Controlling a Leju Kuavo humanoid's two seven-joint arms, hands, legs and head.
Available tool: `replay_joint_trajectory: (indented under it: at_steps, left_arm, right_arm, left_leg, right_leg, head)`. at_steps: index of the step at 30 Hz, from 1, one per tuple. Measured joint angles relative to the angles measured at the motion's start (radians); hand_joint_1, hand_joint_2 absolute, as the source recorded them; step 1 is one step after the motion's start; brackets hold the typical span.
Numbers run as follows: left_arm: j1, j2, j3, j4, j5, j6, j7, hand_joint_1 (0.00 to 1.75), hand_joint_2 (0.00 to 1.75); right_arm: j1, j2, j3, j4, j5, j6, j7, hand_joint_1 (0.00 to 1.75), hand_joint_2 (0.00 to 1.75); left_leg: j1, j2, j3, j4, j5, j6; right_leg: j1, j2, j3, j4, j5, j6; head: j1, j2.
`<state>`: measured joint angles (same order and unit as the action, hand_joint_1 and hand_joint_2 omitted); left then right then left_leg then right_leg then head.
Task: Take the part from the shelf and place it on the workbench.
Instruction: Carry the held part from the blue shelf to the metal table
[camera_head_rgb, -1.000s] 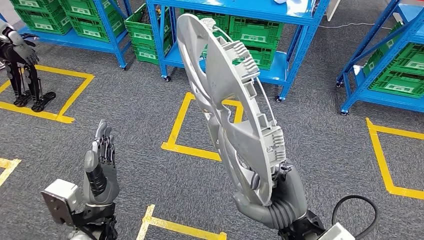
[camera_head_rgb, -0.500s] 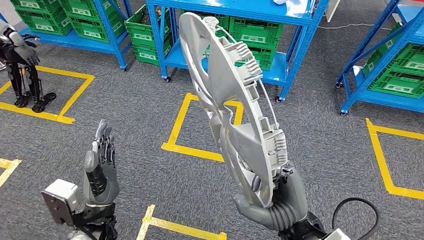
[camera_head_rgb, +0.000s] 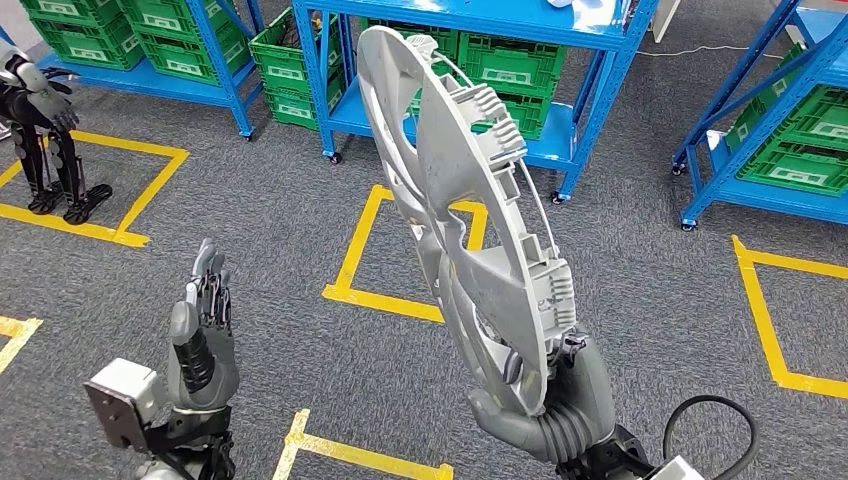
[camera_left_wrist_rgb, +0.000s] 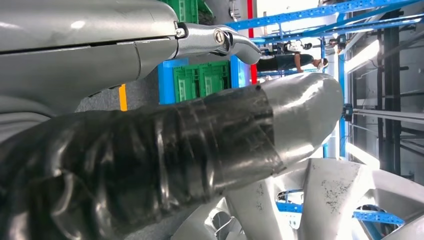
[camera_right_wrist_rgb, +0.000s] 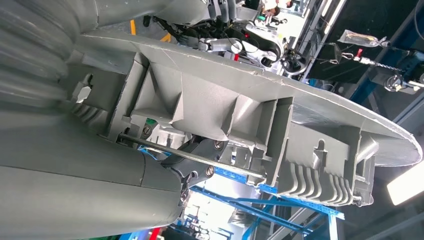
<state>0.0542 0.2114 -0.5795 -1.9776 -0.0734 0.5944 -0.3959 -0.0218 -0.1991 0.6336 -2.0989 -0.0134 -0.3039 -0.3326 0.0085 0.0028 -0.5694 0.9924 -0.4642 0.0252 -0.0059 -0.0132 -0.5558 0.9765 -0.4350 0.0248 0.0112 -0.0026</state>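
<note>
A: What's around the robot?
B: Grey carpet (camera_head_rgb: 280, 250) with yellow tape squares (camera_head_rgb: 352, 262). Ahead stand blue shelves (camera_head_rgb: 560, 30) with green crates (camera_head_rgb: 510, 60) on the lower levels; more shelves and crates sit to the far left and far right. Another robot (camera_head_rgb: 40, 120) stands at the left edge on a taped square. A black cable (camera_head_rgb: 700, 410) loops by the right arm.

A: Anything between the robot and the shelves?
B: The part (camera_head_rgb: 460, 210) itself. It rises tilted from low centre up toward the top and covers much of the middle shelf and the taped square in front of it.

A: What is the part?
B: A large silver-grey disc like a wheel cover, seen from its ribbed back, with clips and a wire ring along the rim.

A: Where is it relative to the hands?
B: The right hand (camera_head_rgb: 545, 395) grips its lower rim, thumb on one face and fingers on the other, so the disc stands up above the hand, off the floor. The right wrist view shows the ribbed rim (camera_right_wrist_rgb: 280, 135) right against the hand (camera_right_wrist_rgb: 75, 165).

A: And the left hand?
B: The left hand (camera_head_rgb: 203, 330) is raised well apart from the part, holding nothing, fingers straight and close together pointing up
</note>
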Motion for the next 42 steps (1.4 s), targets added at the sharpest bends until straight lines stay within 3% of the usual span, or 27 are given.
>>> replay_joint_trajectory:
  at_steps: [8, 12, 14, 16, 18, 19, 20, 21, 23, 25, 26, 28, 30, 31, 33, 35, 36, 37, 39, 41, 42]
  left_arm:
    - [0.000, -0.004, 0.000, 0.000, 0.000, -0.005, 0.002, 0.00, 0.00]
    - [0.000, -0.004, 0.000, 0.000, -0.001, -0.005, 0.002, 0.00, 0.00]
    - [0.000, -0.004, 0.000, -0.001, -0.001, -0.006, 0.002, 0.00, 0.00]
    - [0.000, -0.006, 0.000, -0.002, -0.001, -0.006, 0.002, 0.00, 0.00]
    - [0.001, -0.008, 0.000, -0.002, -0.002, -0.008, 0.002, 0.00, 0.00]
    - [0.002, -0.008, 0.000, -0.002, -0.002, -0.008, 0.002, 0.00, 0.00]
    - [0.002, -0.009, 0.000, -0.002, -0.002, -0.009, 0.002, 0.00, 0.00]
    - [0.002, -0.009, 0.000, -0.002, -0.002, -0.009, 0.002, 0.00, 0.00]
    - [0.002, -0.011, 0.000, -0.002, -0.003, -0.011, 0.002, 0.00, 0.00]
    - [0.000, -0.013, 0.000, -0.002, -0.004, -0.013, 0.002, 0.00, 0.00]
    - [0.000, -0.013, 0.000, -0.002, -0.005, -0.015, 0.002, 0.00, 0.00]
    - [0.001, -0.013, 0.000, -0.003, -0.006, -0.019, 0.002, 0.00, 0.00]
    - [0.001, -0.013, 0.001, -0.003, -0.007, -0.020, 0.001, 0.00, 0.00]
    - [0.000, -0.013, 0.001, -0.003, -0.007, -0.020, 0.001, 0.00, 0.00]
    - [0.000, -0.014, 0.002, -0.003, -0.007, -0.020, 0.001, 0.00, 0.00]
    - [0.002, -0.014, 0.002, -0.002, -0.007, -0.020, 0.002, 0.00, 0.00]
    - [0.002, -0.014, 0.002, -0.002, -0.007, -0.020, 0.002, 0.00, 0.00]
    - [0.002, -0.014, 0.002, -0.002, -0.007, -0.020, 0.002, 0.00, 0.00]
    - [0.001, -0.014, 0.002, -0.002, -0.007, -0.020, 0.002, 0.00, 0.00]
    - [0.000, -0.014, 0.002, -0.002, -0.007, -0.020, 0.002, 0.00, 0.00]
    - [0.000, -0.014, 0.002, -0.002, -0.008, -0.020, 0.002, 0.00, 0.00]
  right_arm:
    - [0.002, 0.000, 0.000, 0.000, 0.000, 0.002, -0.004, 1.75, 1.75]
    - [0.004, 0.001, 0.000, 0.000, -0.001, 0.004, -0.009, 1.75, 1.75]
    - [0.005, 0.002, 0.000, 0.000, -0.001, 0.005, -0.010, 1.75, 1.75]
    - [0.006, 0.003, -0.001, -0.001, 0.002, 0.005, -0.012, 1.75, 1.75]
    - [0.008, 0.004, -0.002, -0.001, 0.007, 0.005, -0.015, 1.75, 1.75]
    - [0.010, 0.004, -0.002, -0.001, 0.010, 0.005, -0.015, 1.75, 1.75]
    - [0.011, 0.004, -0.002, -0.001, 0.013, 0.005, -0.015, 1.75, 1.75]
    - [0.012, 0.004, -0.002, 0.000, 0.017, 0.005, -0.015, 1.75, 1.75]
    - [0.013, 0.004, -0.003, 0.000, 0.023, 0.005, -0.015, 1.75, 1.75]
    - [0.014, 0.004, -0.003, -0.001, 0.029, 0.005, -0.015, 1.75, 1.75]
    - [0.015, 0.004, -0.003, -0.002, 0.031, 0.005, -0.015, 1.75, 1.75]
    - [0.016, 0.005, -0.003, -0.003, 0.035, 0.005, -0.015, 1.75, 1.75]
    - [0.016, 0.006, -0.003, -0.003, 0.036, 0.005, -0.015, 1.75, 1.75]
    - [0.016, 0.006, -0.003, -0.004, 0.037, 0.005, -0.015, 1.75, 1.75]
    - [0.016, 0.006, -0.003, -0.004, 0.037, 0.004, -0.015, 1.75, 1.75]
    - [0.017, 0.006, -0.003, -0.004, 0.037, 0.004, -0.014, 1.75, 1.75]
    - [0.018, 0.006, -0.003, -0.004, 0.037, 0.005, -0.014, 1.75, 1.75]
    - [0.018, 0.006, -0.003, -0.004, 0.037, 0.005, -0.014, 1.75, 1.75]
    - [0.018, 0.007, -0.003, -0.004, 0.037, 0.005, -0.014, 1.75, 1.75]
    - [0.018, 0.008, -0.004, -0.004, 0.037, 0.005, -0.014, 1.75, 1.75]
    - [0.018, 0.008, -0.004, -0.004, 0.037, 0.005, -0.014, 1.75, 1.75]
  left_leg:
    - [-0.001, 0.000, -0.001, 0.001, -0.001, 0.001]
    - [-0.006, 0.000, -0.005, 0.003, -0.003, 0.009]
    - [0.001, 0.000, 0.002, -0.012, 0.005, 0.017]
    - [0.007, 0.000, 0.009, -0.028, 0.014, 0.024]
    - [0.006, -0.002, 0.009, -0.029, 0.016, 0.026]
    - [0.006, -0.005, 0.007, -0.027, 0.015, 0.026]
    - [0.006, -0.010, 0.006, -0.025, 0.014, 0.024]
    - [0.006, -0.016, 0.005, -0.021, 0.012, 0.021]
    - [0.008, -0.031, 0.003, -0.011, 0.007, 0.013]
    - [0.008, -0.046, -0.006, -0.001, 0.004, -0.001]
    - [0.010, -0.053, -0.013, 0.002, 0.006, -0.008]
    - [0.014, -0.066, -0.021, 0.002, 0.011, -0.022]
    - [0.015, -0.055, -0.039, 0.025, -0.004, -0.032]
    - [0.015, -0.042, -0.061, 0.065, -0.024, -0.035]
    - [0.015, -0.016, -0.128, 0.197, -0.079, -0.039]
    - [0.016, -0.010, -0.179, 0.292, -0.101, -0.039]
    - [0.015, -0.008, -0.177, 0.285, -0.086, -0.037]
    - [0.014, -0.002, -0.152, 0.236, -0.057, -0.032]
    - [0.003, 0.040, -0.076, 0.092, -0.005, -0.019]
    - [-0.008, 0.069, -0.032, 0.015, 0.006, -0.007]
    - [-0.011, 0.066, -0.030, 0.012, 0.004, -0.003]
  right_leg:
    - [-0.001, 0.000, 0.000, -0.001, 0.001, 0.001]
    - [-0.005, 0.000, 0.000, -0.006, 0.004, 0.011]
    - [-0.005, 0.001, -0.009, 0.001, -0.001, 0.016]
    - [-0.006, 0.005, -0.044, 0.071, -0.044, 0.019]
    - [-0.009, 0.007, -0.107, 0.211, -0.107, 0.024]
    - [-0.011, 0.007, -0.133, 0.268, -0.125, 0.026]
    - [-0.013, 0.007, -0.144, 0.290, -0.124, 0.027]
    - [-0.015, 0.007, -0.135, 0.271, -0.104, 0.028]
    - [-0.020, 0.022, -0.072, 0.143, -0.042, 0.026]
    - [-0.023, 0.048, -0.016, 0.039, -0.015, 0.021]
    - [-0.021, 0.056, -0.007, 0.024, -0.018, 0.017]
    - [-0.018, 0.047, -0.007, 0.022, -0.016, 0.005]
    - [-0.020, 0.030, -0.002, 0.013, -0.012, -0.010]
    - [-0.021, 0.021, 0.000, 0.009, -0.011, -0.017]
    - [-0.016, 0.005, 0.000, 0.008, -0.011, -0.024]
    - [-0.010, -0.012, -0.001, 0.010, -0.013, -0.026]
    - [-0.008, -0.021, -0.001, 0.011, -0.014, -0.027]
    - [-0.007, -0.030, 0.000, 0.013, -0.016, -0.027]
    - [-0.002, -0.047, 0.004, 0.016, -0.021, -0.022]
    - [0.003, -0.061, 0.005, 0.019, -0.025, -0.013]
    - [0.005, -0.069, 0.005, 0.019, -0.025, -0.008]
  head:
    - [0.000, 0.000]
    - [-0.005, 0.000]
    - [-0.007, 0.000]
    - [-0.001, 0.000]
    - [0.008, 0.000]
    - [0.011, 0.000]
    - [0.013, 0.000]
    - [0.015, 0.000]
    - [0.018, 0.000]
    - [0.019, 0.000]
    - [0.018, 0.000]
    - [0.016, 0.000]
    - [0.009, 0.000]
    - [0.001, 0.000]
    - [-0.014, 0.000]
    - [-0.024, 0.000]
    - [-0.027, 0.000]
    - [-0.032, 0.000]
    - [-0.040, 0.000]
    - [-0.043, 0.000]
    - [-0.043, 0.000]
